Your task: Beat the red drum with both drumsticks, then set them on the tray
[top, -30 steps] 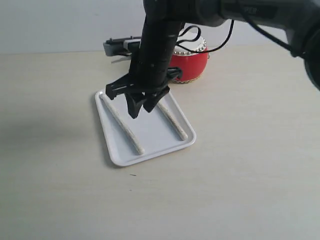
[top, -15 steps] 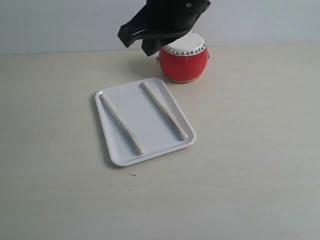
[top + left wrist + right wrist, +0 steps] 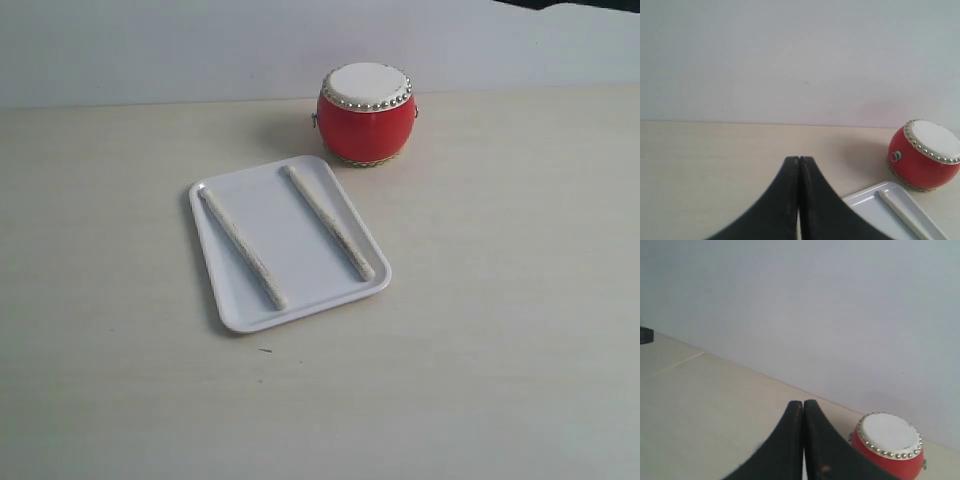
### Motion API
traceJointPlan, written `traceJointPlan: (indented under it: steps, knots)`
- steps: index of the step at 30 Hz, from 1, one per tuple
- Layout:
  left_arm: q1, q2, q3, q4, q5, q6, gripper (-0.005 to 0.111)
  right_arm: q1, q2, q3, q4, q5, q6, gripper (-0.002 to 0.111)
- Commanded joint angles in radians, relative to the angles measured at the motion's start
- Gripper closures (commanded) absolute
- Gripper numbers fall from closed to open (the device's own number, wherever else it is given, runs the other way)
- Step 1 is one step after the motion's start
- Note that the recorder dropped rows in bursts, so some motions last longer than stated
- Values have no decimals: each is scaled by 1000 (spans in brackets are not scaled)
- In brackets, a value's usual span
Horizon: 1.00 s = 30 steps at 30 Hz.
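Observation:
Both drumsticks lie on the white tray [image 3: 300, 245], one along its left side [image 3: 243, 247] and one along its right side [image 3: 328, 222], roughly parallel. The red drum [image 3: 367, 113] stands upright just behind the tray's far right corner. Part of an arm shows at the top right edge of the exterior view. In the left wrist view my left gripper [image 3: 799, 160] is shut with nothing in it, with the drum [image 3: 925, 155], a tray corner [image 3: 865, 202] and one drumstick tip [image 3: 900, 212] off to one side. My right gripper [image 3: 803, 403] is shut and empty, with the drum [image 3: 888, 442] beside it.
A pale wooden table [image 3: 500, 330] carries the tray and drum, and a plain light wall [image 3: 150, 50] runs behind it. A dark object [image 3: 645, 335] sits at the edge of the right wrist view.
The arm that hovered over the tray one second ago has lifted up and back, then left the exterior view except for a part at the top right edge. The drumsticks, tray and drum have not moved.

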Motion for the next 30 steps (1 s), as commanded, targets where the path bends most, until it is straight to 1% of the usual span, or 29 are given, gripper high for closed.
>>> traceJointPlan:
  steps: [1, 14, 18, 20, 25, 30]
  knots:
    - [3, 1, 3, -7, 3, 4, 107, -3, -4, 11, 64, -18, 28, 108]
    - [3, 3, 3, -7, 3, 4, 107, -3, -4, 11, 66, -18, 28, 108]
    - [3, 3, 3, -4, -29, 106, 107, -3, -4, 11, 66, -18, 28, 108]
    - [3, -2, 3, -2, -41, 126, 107, -3, -4, 11, 66, -18, 28, 108]
    - [3, -154, 71, -12, -46, 60, 107, -3, -4, 11, 66, -18, 28, 108]
    - [3, -405, 196, -12, -51, -38, 107, -3, -4, 11, 66, -18, 28, 108]
